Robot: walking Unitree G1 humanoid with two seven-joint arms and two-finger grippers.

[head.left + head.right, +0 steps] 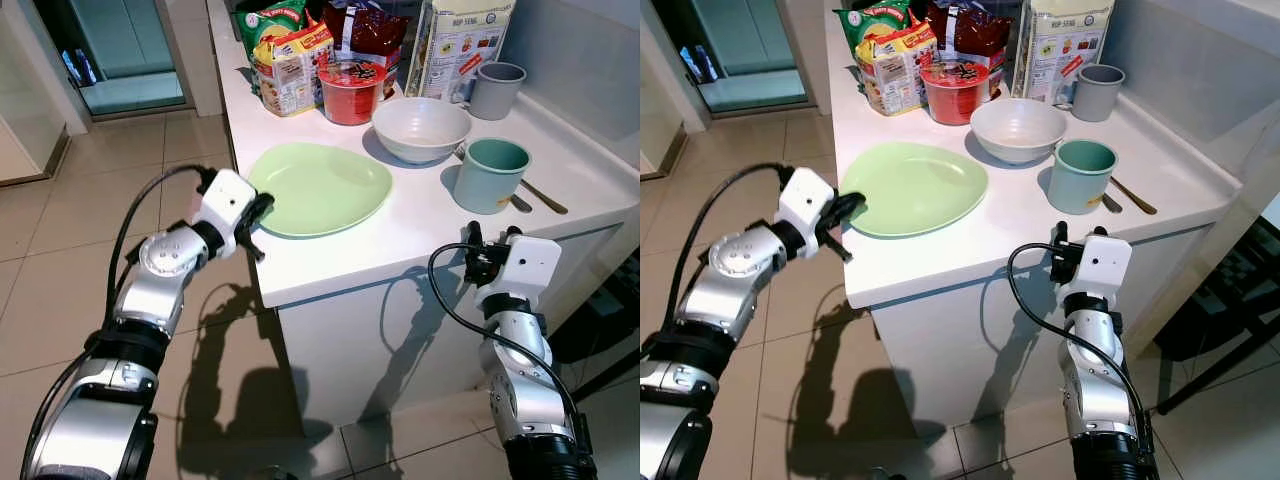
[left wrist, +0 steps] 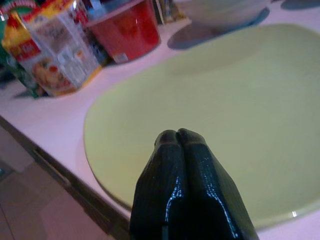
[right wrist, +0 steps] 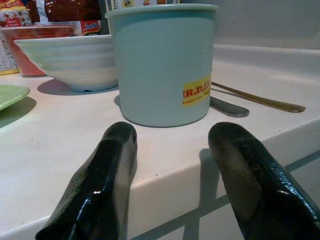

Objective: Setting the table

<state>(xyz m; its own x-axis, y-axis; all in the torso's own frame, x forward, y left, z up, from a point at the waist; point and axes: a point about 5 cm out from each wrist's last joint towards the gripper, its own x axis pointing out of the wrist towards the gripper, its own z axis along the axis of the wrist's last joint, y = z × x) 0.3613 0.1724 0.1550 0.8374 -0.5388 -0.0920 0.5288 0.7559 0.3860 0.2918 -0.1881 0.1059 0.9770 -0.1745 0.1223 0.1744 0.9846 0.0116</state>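
Right end effector (image 3: 170,165) spread wide before the teal cup (image 3: 162,62); left end effector (image 2: 179,142) closed over the green plate (image 2: 225,110).

bare counter edge (image 1: 330,262) open in front, green plate (image 1: 320,186), teal cup (image 1: 488,175), white bowl (image 1: 421,128) crowding behind

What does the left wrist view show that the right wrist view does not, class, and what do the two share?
Left wrist view alone: the left gripper, fingers pressed together, over the near rim of the green plate, with a yellow snack packet behind.

Right wrist view alone: the right gripper, fingers apart, level with the counter edge and facing the teal cup with its yellow sticker; two utensil handles lie beside the cup.

Both: the red tub, the white bowl and the green plate, a mere sliver in the right wrist view.
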